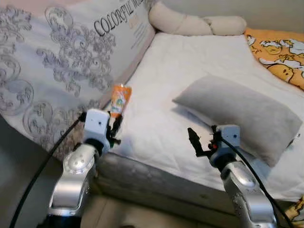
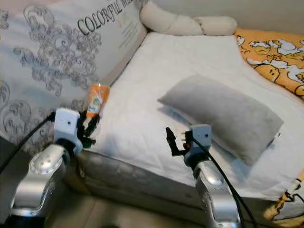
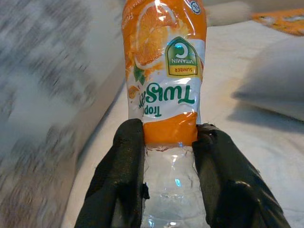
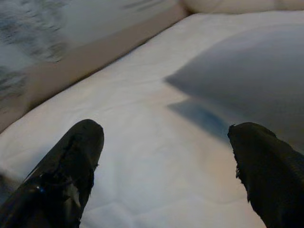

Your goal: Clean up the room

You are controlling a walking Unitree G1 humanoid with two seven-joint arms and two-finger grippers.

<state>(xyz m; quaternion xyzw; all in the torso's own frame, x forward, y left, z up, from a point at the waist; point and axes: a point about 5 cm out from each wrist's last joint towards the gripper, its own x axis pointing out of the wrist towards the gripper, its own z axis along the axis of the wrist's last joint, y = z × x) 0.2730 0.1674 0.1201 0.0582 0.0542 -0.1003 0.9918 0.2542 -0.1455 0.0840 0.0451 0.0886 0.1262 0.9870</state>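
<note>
- Left gripper (image 1: 114,127) is clamped on the bottle (image 1: 120,99) — an orange-labelled plastic juice bottle, held up off the mattress (image 1: 190,66) at its near-left edge, close beside the big patterned cushion (image 1: 52,61).
- Grip sits on the clear end below the label, so the label end points away from the arm and up. My read: it's held clear of the mattress to carry it off as rubbish, not to set it down here.
- Right gripper (image 1: 195,141) hovers over the near edge of the mattress, just in front of the grey pillow (image 1: 242,114), fingers spread wide, nothing between them. Looks like it's parked, or lined up on the pillow — can't say which.
- Grey pillow lies loose in the middle of the mattress; cream bolster (image 1: 194,23) at the far end, orange cartoon blanket (image 1: 280,52) at the far right. Those probably still need straightening.
- Left wrist view gives what the head views can't: both black fingers (image 3: 121,180) pressed on the bottle's clear, crinkled body, plus a vitamin C badge on the label. Bottle looks empty there — judgement only.
- Right wrist view confirms the wide gap, bare mattress between the fingertips (image 4: 76,156), pillow just ahead.
- Head views alone give the layout: both arms, cushion and mattress edge.
</note>
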